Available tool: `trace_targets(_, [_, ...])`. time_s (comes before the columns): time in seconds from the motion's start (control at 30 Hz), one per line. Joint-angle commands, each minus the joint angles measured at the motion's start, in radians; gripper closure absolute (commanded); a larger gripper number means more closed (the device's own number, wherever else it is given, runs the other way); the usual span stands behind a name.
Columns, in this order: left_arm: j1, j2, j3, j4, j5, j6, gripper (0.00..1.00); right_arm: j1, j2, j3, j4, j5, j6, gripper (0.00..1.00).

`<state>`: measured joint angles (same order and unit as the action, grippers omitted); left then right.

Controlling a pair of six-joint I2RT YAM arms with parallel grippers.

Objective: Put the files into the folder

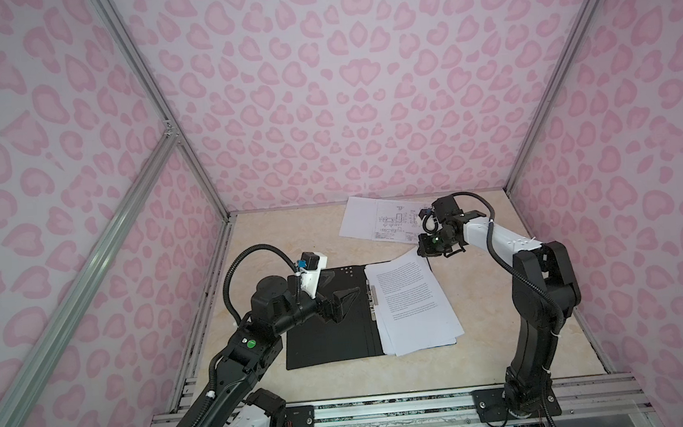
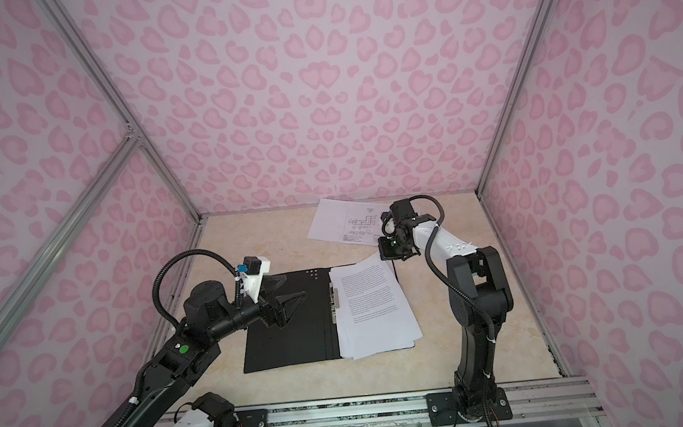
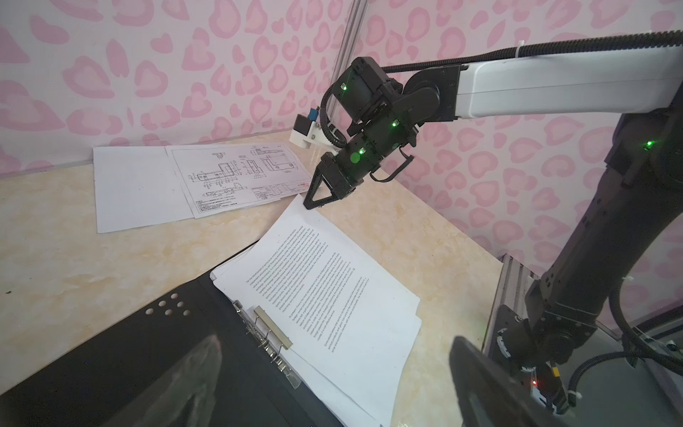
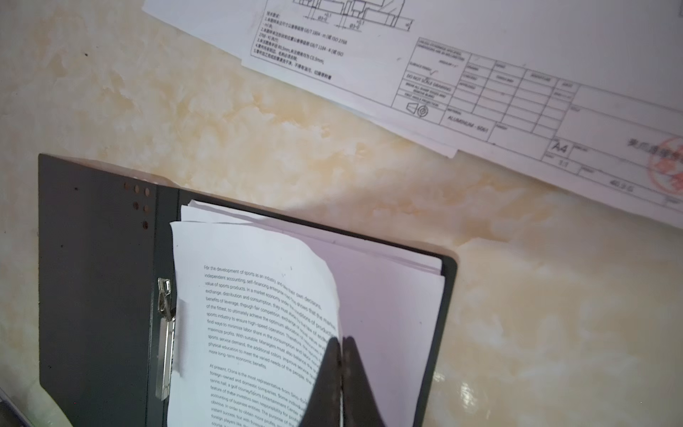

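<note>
Two files (image 1: 373,220) lie far on the surface (image 1: 292,243), the rest stacked right in the open folder (image 1: 324,337); right hand (image 4: 342,340) is clamped on the far corner of the top sheet (image 4: 258,295), left hand (image 1: 343,285) spread wide over the left flap; paper should be light, floppy, slick, so pinch edges.

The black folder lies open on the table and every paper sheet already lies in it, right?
Not every sheet. The folder is open with a stack on it, but the drawing sheet and a plain sheet partly under it lie on the table, clear of the folder; both top views show this.
</note>
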<state>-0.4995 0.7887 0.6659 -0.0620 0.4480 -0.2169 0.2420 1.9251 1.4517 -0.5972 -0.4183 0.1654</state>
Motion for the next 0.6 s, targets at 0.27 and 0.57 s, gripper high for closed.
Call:
trace_targets(0.27, [0.0,0.006,0.017,0.002,0.012,0.002,0.03,-0.003,0.002,-0.057,0.118,0.022,0.134,1.0])
trace_targets(0.57, [-0.001,0.007,0.02,0.001,0.018,-0.002,0.03,-0.009,-0.031,-0.14,0.177,0.064,0.202,1.0])
